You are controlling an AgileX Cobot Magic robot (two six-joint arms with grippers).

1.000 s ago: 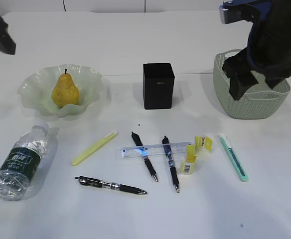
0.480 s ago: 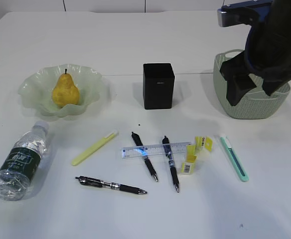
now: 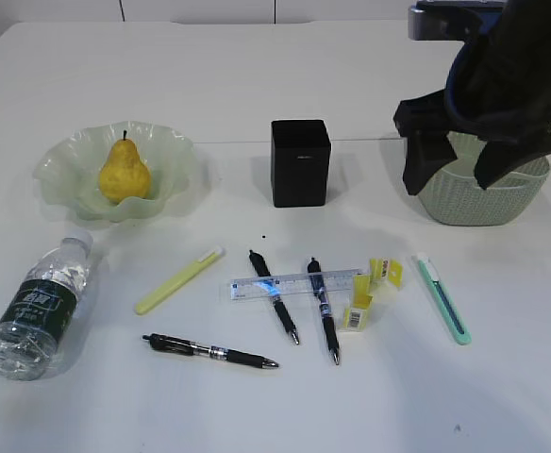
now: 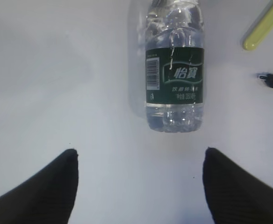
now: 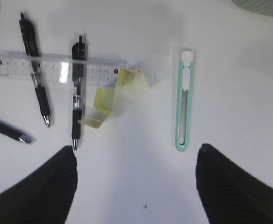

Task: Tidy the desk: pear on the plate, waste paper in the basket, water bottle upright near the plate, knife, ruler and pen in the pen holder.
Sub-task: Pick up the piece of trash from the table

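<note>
The yellow pear (image 3: 123, 172) sits in the pale green plate (image 3: 177, 157). On its side at the front left lies the water bottle (image 3: 38, 307), with my left gripper (image 4: 140, 156) open just short of its base (image 4: 175, 70). The black pen holder (image 3: 300, 162) stands mid-table. My right gripper (image 3: 455, 170) hangs open in front of the basket (image 3: 483, 200). Below it are the teal knife (image 5: 185, 100), the yellow waste paper (image 5: 113, 95), the clear ruler (image 5: 101, 71) and two black pens (image 5: 77, 93) lying across the ruler.
A third black pen (image 3: 209, 351) and a slim yellow-green tool (image 3: 178, 280) lie between the bottle and the ruler. The left arm is out of the exterior view. Bare white desk (image 3: 426, 396) runs along the front.
The left arm has left the exterior view's top left corner. My right gripper has shifted slightly left, still at the basket, still open.
</note>
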